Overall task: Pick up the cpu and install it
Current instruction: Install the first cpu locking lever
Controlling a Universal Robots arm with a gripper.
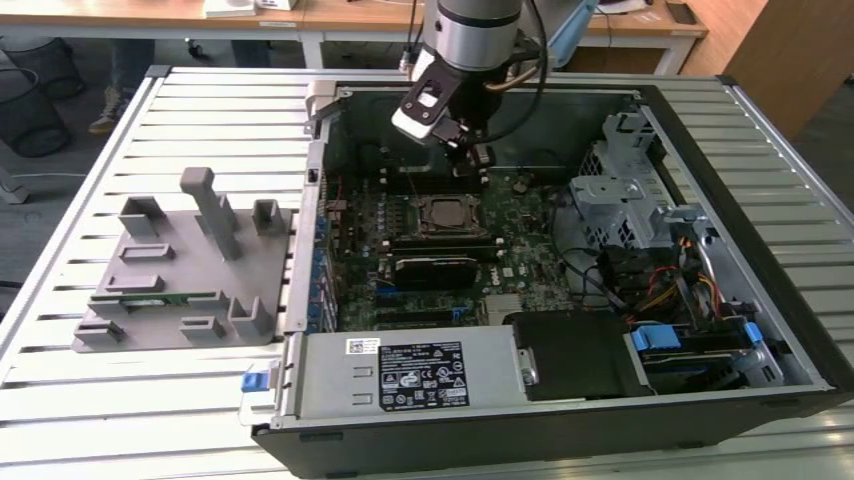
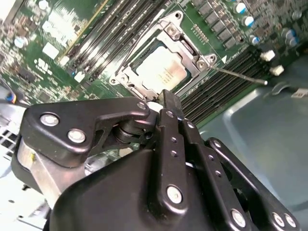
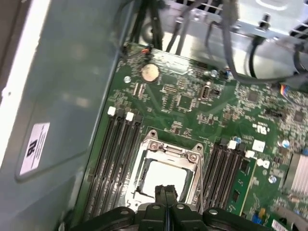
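First wrist view gives you the cpu (image 3: 163,177) lying flat inside the motherboard socket (image 3: 168,147), with the gripper (image 3: 166,190) poised just above one edge of it, its fingers pinched together on nothing. If you drive down or sideways from here, those closed tips could, by my judgement, nudge the chip askew in its seat and harm the contacts beneath. Mind the thin retention lever (image 2: 240,76) too: it juts out free beside the socket, where the arm could snag it.

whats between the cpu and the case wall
A row of long black memory slots lies between the cpu and the grey case wall, as the first wrist view shows.
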